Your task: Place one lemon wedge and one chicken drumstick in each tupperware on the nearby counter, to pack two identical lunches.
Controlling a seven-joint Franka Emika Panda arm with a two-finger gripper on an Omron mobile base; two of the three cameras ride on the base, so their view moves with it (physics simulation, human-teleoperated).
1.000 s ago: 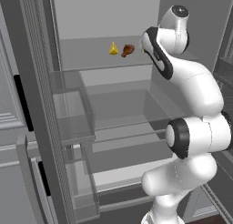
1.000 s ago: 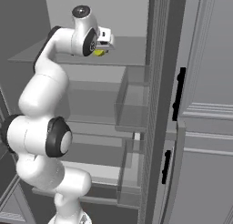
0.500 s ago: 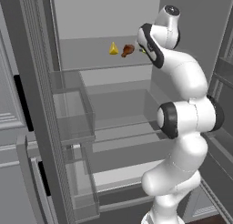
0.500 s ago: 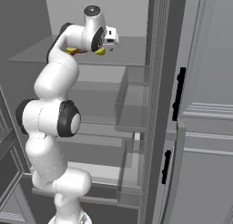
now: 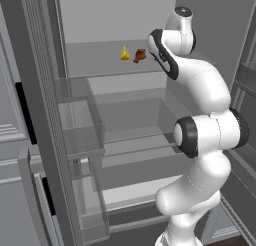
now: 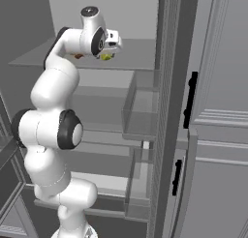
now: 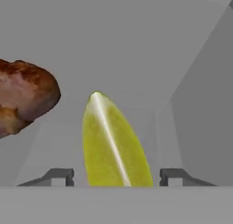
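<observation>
Up on the top grey fridge shelf [image 5: 100, 65], the gripper [image 7: 116, 176] stands spread, fingers on either side of a pale yellow-green lemon wedge [image 7: 113, 145] — not yet pinching it. A dark reddish-brown chicken drumstick [image 7: 25, 100] lies just beside it — with a deep yellow pointed wedge [image 5: 124, 53] beyond.

- The lemon wedge [image 7: 113, 148] between the gripper [image 7: 116, 176] fingertips has smooth yellow-green cut flesh with a pale streak of pith.
- The chicken drumstick [image 7: 22, 100] looks rough and mottled, reddish-brown, slightly shiny.
- The fridge shelves [image 5: 135, 140] and door bins [image 5: 80, 120] look like clear, glassy plastic.
- The fridge walls [image 7: 136, 45] are flat matt grey.
- The arm [image 5: 205, 90] is smooth white plastic with dark matt joints.
</observation>
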